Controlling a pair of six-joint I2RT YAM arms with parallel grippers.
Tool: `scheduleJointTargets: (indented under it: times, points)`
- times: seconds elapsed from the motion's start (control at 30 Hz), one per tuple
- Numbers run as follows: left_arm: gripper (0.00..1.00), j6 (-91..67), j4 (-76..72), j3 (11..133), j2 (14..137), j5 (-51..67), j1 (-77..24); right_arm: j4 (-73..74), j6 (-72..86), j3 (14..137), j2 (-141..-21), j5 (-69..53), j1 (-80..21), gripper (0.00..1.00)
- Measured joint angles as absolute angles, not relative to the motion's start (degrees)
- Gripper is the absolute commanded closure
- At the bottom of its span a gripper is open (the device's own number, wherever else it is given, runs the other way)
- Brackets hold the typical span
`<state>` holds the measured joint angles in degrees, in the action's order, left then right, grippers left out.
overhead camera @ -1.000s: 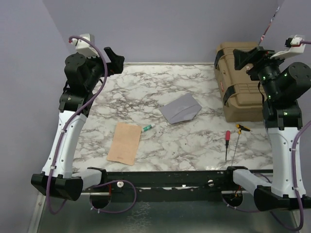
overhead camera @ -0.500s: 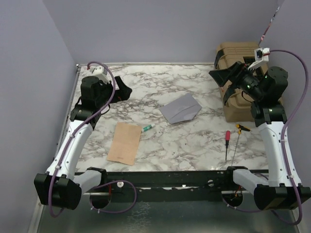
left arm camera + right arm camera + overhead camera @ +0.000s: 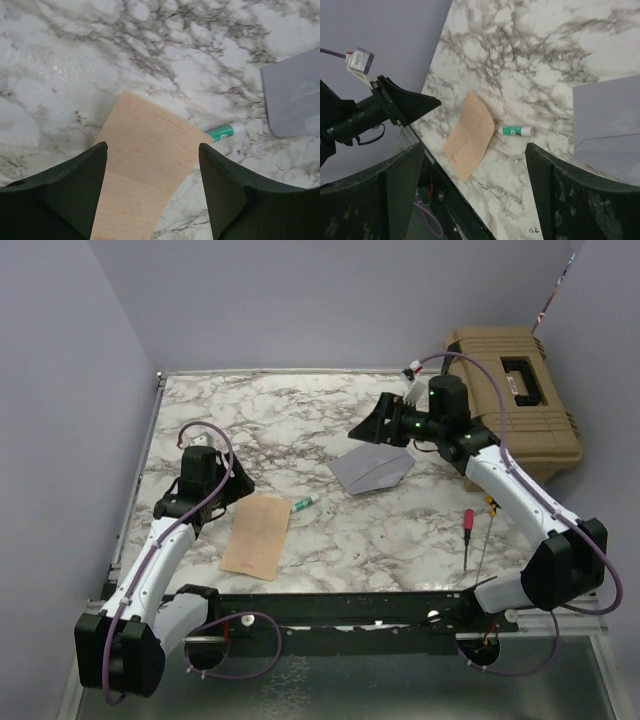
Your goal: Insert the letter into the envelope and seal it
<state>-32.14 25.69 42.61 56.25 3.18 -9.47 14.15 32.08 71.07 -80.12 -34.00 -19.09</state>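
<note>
The flat tan kraft-paper letter (image 3: 256, 534) is lying on the white marble table (image 3: 400, 530) at the near left. Its long axis runs near-to-far with a slight lean right, and it's well apart from the grey-lavender paper envelope (image 3: 372, 465) mid-table. The left gripper (image 3: 152, 150) is way closer: it hovers over the sheet's far end, fingers spread wide and empty, sheet framed right between them. The right gripper (image 3: 372, 425), also spread and empty, hangs by the envelope's far edge. I'd guess left takes the letter across its short width.
</note>
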Motion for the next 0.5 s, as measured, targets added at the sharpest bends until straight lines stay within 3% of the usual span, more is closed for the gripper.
scheduleJointTargets:
  times: [0.33, 0.5]
  points:
    - [0.45, -38.8, 29.9, 37.0, 56.2, -4.3, -9.4, 14.1, 31.4, 72.0, -100.4, -25.1, -39.5, 0.24]
    - [0.54, -41.8, 29.8, 35.2, 57.5, -4.6, -9.4, 14.7, 31.5, 74.0, -108.3, -23.0, -45.8, 0.35]
